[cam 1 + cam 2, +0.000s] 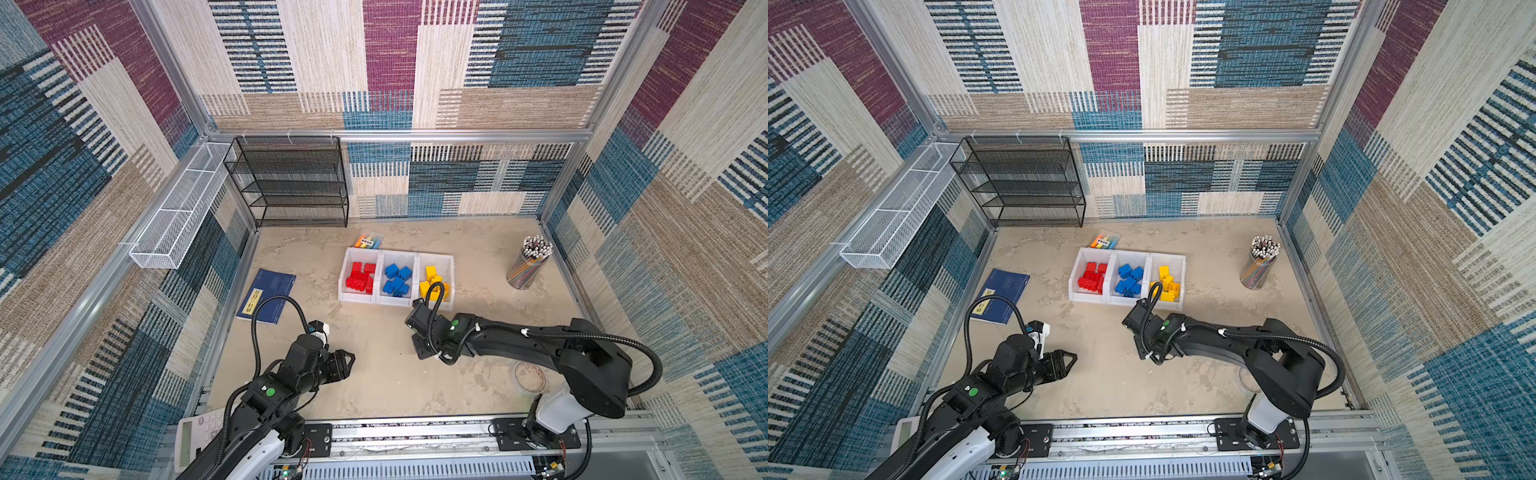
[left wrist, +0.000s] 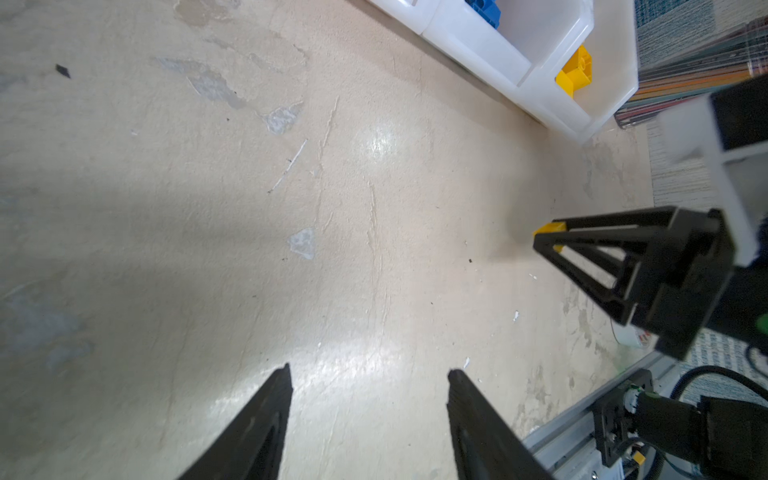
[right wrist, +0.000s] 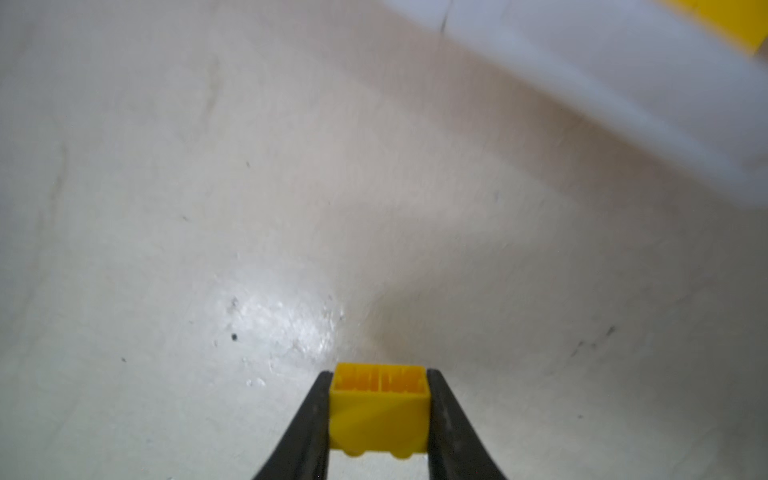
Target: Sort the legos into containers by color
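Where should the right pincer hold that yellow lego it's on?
On its two flat opposite side walls, as the right pincer does now: its fingers clamp the yellow lego across smooth walls, hollow underside toward the wrist camera, studs facing away. Parallel flat walls likely seat the pads best; studs would not.

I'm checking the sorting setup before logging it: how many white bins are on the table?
3, joined in a row, seen in both top views: the left bin holds red legos, the middle bin blue legos, the right bin yellow legos. No others appear hidden.
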`<control>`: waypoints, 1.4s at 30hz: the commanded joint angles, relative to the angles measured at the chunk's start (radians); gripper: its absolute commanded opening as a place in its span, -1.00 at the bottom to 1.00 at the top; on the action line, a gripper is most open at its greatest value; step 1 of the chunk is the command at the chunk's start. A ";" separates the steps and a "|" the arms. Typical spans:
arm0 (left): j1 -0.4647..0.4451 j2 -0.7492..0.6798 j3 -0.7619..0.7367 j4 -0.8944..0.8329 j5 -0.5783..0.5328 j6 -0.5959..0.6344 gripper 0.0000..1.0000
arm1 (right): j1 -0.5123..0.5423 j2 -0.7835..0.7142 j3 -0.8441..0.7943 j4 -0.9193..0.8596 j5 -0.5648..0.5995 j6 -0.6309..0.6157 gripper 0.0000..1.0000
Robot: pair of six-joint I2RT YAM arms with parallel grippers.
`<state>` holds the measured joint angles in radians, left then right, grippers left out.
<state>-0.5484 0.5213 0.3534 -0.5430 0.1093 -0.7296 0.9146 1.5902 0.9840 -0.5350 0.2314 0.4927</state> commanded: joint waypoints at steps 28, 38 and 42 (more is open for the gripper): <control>0.002 0.005 0.062 0.012 -0.071 0.021 0.26 | -0.354 0.048 0.315 0.142 -0.030 -0.285 0.65; 0.002 0.022 0.225 0.051 -0.453 0.297 0.47 | -0.447 -0.668 -0.309 0.773 0.184 -0.435 0.99; 0.005 -0.008 0.146 0.276 -0.625 0.494 0.73 | -0.482 -0.873 -0.539 0.899 0.177 -0.536 1.00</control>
<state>-0.5461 0.5251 0.5400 -0.4381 -0.3202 -0.4320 0.4461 0.7971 0.5472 0.1783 0.3775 0.0559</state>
